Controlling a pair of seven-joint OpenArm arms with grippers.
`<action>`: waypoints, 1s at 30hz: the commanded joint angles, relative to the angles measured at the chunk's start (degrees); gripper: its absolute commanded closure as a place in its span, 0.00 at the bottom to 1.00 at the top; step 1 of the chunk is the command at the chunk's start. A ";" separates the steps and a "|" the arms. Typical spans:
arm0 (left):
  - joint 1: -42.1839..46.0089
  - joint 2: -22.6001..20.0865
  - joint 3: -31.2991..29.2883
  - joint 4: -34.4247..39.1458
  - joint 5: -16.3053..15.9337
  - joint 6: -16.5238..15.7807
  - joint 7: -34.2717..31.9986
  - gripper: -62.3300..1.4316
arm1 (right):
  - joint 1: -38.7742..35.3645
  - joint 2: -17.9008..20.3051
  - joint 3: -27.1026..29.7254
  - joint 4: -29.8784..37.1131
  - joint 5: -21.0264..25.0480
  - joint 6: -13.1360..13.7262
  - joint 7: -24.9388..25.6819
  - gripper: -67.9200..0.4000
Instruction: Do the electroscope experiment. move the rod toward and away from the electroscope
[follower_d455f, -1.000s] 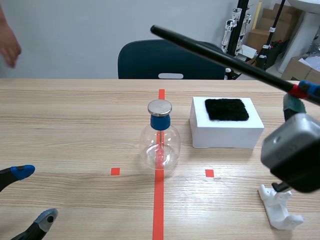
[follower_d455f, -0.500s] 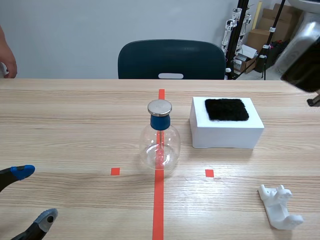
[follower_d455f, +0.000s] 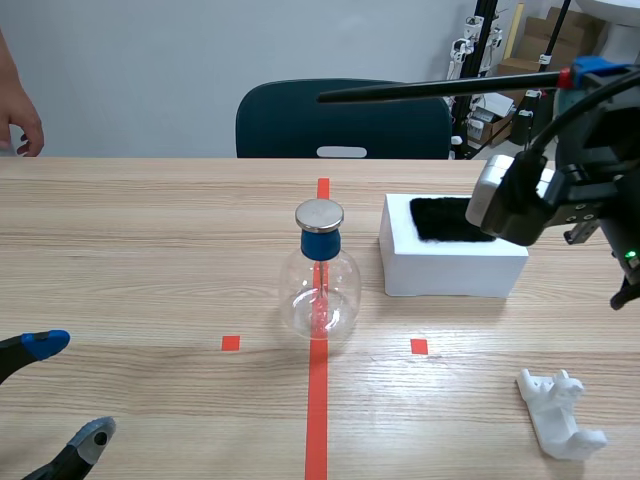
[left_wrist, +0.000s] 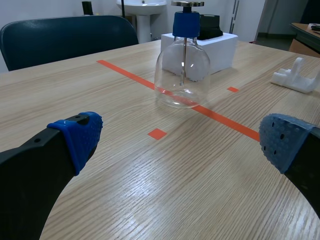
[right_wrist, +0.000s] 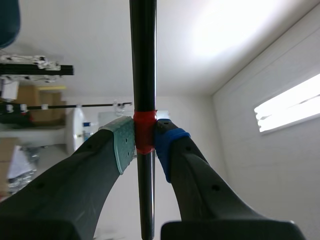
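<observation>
The right end effector (right_wrist: 144, 142), raised at far right, is clamped on the black rod (follower_d455f: 430, 90). The rod points left, well above the electroscope (follower_d455f: 320, 275) standing mid-tabletop (follower_d455f: 150, 250). The left end effector (follower_d455f: 70, 390) sits near left, its 2 fingers apart.

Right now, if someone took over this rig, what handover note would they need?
Left pincer: open, low at the near left, holding nothing.
Right pincer: shut on the rod at its red band, raised high on the right, with the rod roughly level.
Electroscope: upright on the centre tape line.
Done: rod picked up.
Left: bring its tip toward the metal disc, then away.
</observation>
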 joint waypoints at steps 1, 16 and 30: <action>-0.15 -0.66 -0.57 0.61 -0.59 0.11 -0.83 0.00 | 0.94 1.05 -0.33 -0.44 -2.05 -0.79 -0.76 0.99; -0.15 -0.66 -0.57 0.61 -0.59 0.11 -0.83 0.00 | 2.16 -0.42 -2.82 -6.86 -13.20 -0.87 -3.93 0.99; -0.15 -0.66 -0.57 0.61 -0.59 0.11 -0.83 0.00 | 2.60 -2.03 -2.82 -9.60 -13.81 -0.44 -3.34 0.99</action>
